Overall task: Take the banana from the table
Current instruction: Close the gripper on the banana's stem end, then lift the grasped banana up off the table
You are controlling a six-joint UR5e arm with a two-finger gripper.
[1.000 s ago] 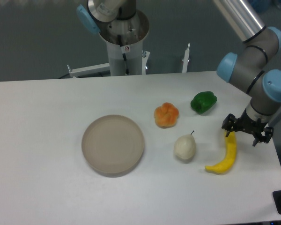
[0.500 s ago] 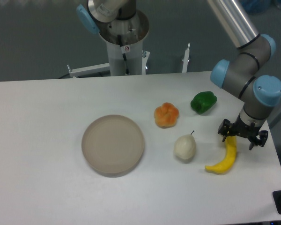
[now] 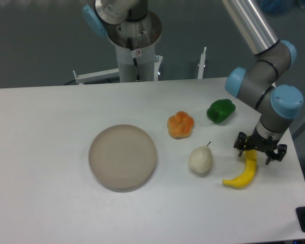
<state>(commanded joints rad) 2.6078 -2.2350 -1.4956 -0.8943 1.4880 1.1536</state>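
On the right side of the white worktop (image 3: 51, 152) lies the banana (image 3: 242, 174), a curved bright yellow fruit with its lower tip pointing left toward the front edge and its upper end running up under the end effector (image 3: 256, 153). The end effector hangs straight down over that upper end, its two dark fingers spread apart, one on each side of the fruit; whether either finger actually touches the banana is hard to make out, since the black finger parts are small and cover the banana's top. It looks released, not clenched. The grey wrist with blue caps rises above it, and the silver arm tube is cut off at the upper edge of the view.

Left of the banana, near but apart from it, stands a whitish pear (image 3: 200, 159) with a thin stem. Behind the pear sits an orange lobed fruit (image 3: 180, 124), and to its right a green pepper (image 3: 221, 110), close to the arm's elbow. A round grey-beige plate (image 3: 122, 156) rests well to the left. The arm's white base column (image 3: 136, 56) stands behind the worktop's far edge.
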